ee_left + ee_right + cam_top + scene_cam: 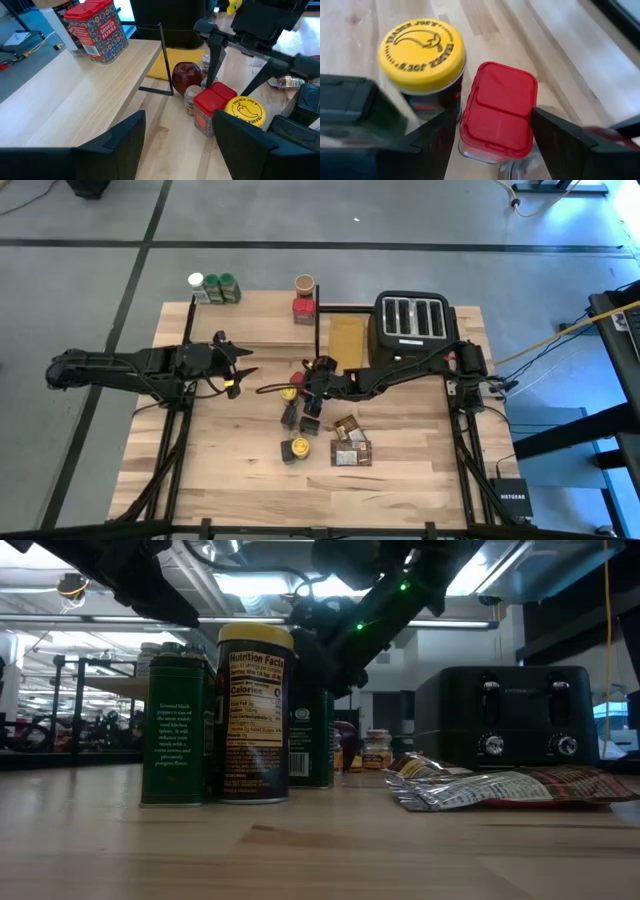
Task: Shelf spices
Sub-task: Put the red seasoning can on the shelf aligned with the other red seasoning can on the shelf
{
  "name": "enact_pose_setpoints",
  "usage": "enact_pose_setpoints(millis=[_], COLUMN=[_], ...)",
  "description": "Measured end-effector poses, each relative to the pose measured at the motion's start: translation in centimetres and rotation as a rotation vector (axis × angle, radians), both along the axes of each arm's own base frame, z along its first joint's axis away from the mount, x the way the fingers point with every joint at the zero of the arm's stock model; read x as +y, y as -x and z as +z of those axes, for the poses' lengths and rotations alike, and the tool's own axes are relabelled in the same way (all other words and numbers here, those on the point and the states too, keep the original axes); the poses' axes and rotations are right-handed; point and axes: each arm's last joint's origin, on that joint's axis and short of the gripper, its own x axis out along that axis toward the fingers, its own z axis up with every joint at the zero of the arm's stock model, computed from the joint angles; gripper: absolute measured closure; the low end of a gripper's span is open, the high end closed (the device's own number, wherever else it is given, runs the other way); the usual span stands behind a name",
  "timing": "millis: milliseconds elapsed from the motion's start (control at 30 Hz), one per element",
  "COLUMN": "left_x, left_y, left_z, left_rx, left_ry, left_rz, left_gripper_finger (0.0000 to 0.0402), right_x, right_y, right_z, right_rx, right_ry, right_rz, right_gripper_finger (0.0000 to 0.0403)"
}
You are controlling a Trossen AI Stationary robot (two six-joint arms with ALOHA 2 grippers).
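Note:
My right gripper (311,383) (495,137) is open and points down over a red-lidded spice jar (498,109) (214,100) that stands on the table. One finger is on each side of its lid, and I cannot tell whether they touch it. A yellow-lidded jar (422,54) stands right beside it. My left gripper (240,370) (180,150) is open, holds nothing and hovers over the shelf's (250,330) (85,95) near edge. A red tin (96,30) and several jars (213,285) stand on the shelf.
More jars (298,446) and flat packets (350,446) lie on the table nearer the front. A dark red round object (187,75) sits by the shelf's black frame leg (166,60). Beyond it lie a tan-yellow board (347,340) and a black toaster (412,320).

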Motion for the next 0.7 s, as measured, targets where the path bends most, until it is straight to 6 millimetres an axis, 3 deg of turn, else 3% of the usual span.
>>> enact_pose_setpoints(millis=[367,700], left_x=[0.00,0.00], left_y=[-0.04,-0.04], left_z=[-0.04,-0.05], left_rx=[0.003,0.004], left_ry=[0.001,0.000], left_rz=[0.002,0.002], left_gripper_finger=[0.0176,0.0176], right_x=[-0.22,0.06], right_y=[-0.20,-0.50], right_z=[-0.66,-0.45], right_rx=[-0.010,-0.042], right_ry=[0.052,0.002], right_rz=[-0.060,0.008], right_gripper_finger=[0.0141,0.0141])
